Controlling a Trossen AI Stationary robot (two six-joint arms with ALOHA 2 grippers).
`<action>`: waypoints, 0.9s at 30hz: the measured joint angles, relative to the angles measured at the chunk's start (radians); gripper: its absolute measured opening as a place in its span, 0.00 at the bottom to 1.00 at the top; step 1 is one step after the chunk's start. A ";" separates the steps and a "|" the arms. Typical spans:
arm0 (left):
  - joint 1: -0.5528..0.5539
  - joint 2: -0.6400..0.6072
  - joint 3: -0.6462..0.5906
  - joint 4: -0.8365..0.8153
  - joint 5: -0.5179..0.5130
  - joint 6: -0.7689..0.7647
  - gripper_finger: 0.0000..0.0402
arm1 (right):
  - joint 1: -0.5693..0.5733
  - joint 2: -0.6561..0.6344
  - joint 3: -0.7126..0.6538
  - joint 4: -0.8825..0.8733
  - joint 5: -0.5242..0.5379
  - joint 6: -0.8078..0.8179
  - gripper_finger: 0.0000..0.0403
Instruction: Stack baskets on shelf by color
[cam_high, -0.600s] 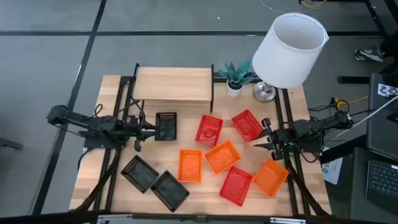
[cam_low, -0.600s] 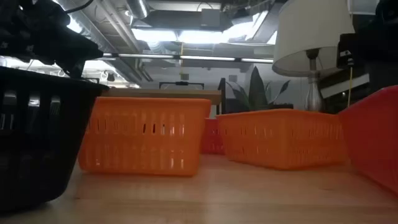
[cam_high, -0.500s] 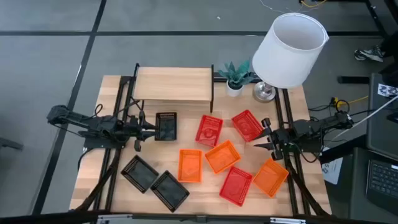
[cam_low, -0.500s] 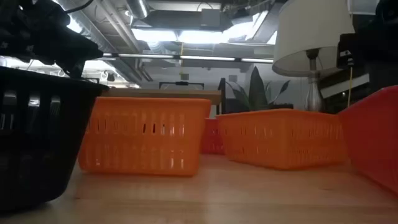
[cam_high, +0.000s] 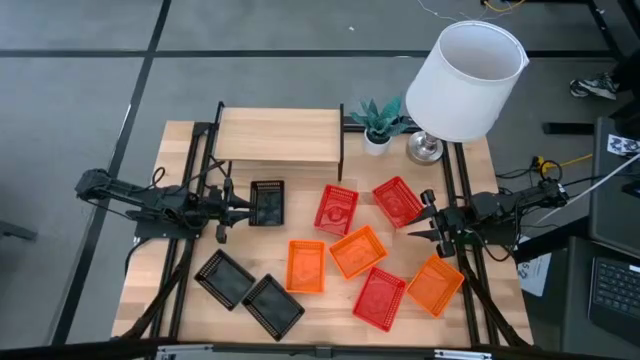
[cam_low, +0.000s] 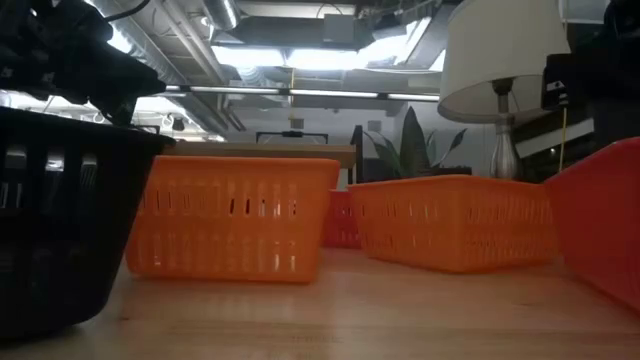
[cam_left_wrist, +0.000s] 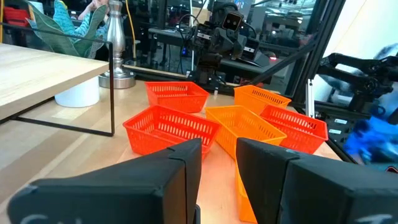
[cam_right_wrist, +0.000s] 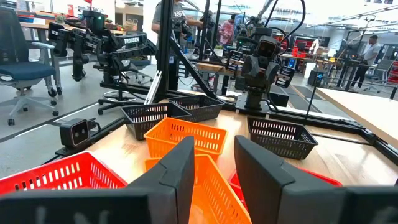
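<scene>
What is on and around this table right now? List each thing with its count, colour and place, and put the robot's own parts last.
Black baskets: three; one in front of the shelf by the left gripper, two at the table's near left edge.
Orange baskets: three; two mid-table, one near right.
Red baskets: three; two right of the shelf, one near the front edge.
Shelf: one, light wood on black legs, back left, nothing on top.
Lamp: one, white shade, back right.
Potted plant: one, green in a white pot, beside the lamp.
Left gripper: open, empty, at the left side.
Right gripper: open, empty, at the right side.
</scene>
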 joint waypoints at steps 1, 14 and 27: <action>0.000 0.000 0.000 0.000 0.000 0.000 0.23 | 0.000 0.000 0.000 0.000 0.000 0.000 0.28; 0.000 0.000 0.000 0.000 0.000 0.000 0.23 | 0.000 0.000 0.000 0.000 0.000 0.000 0.28; 0.000 0.000 0.000 0.000 0.000 0.000 0.23 | 0.000 0.000 0.000 0.015 0.000 0.000 0.28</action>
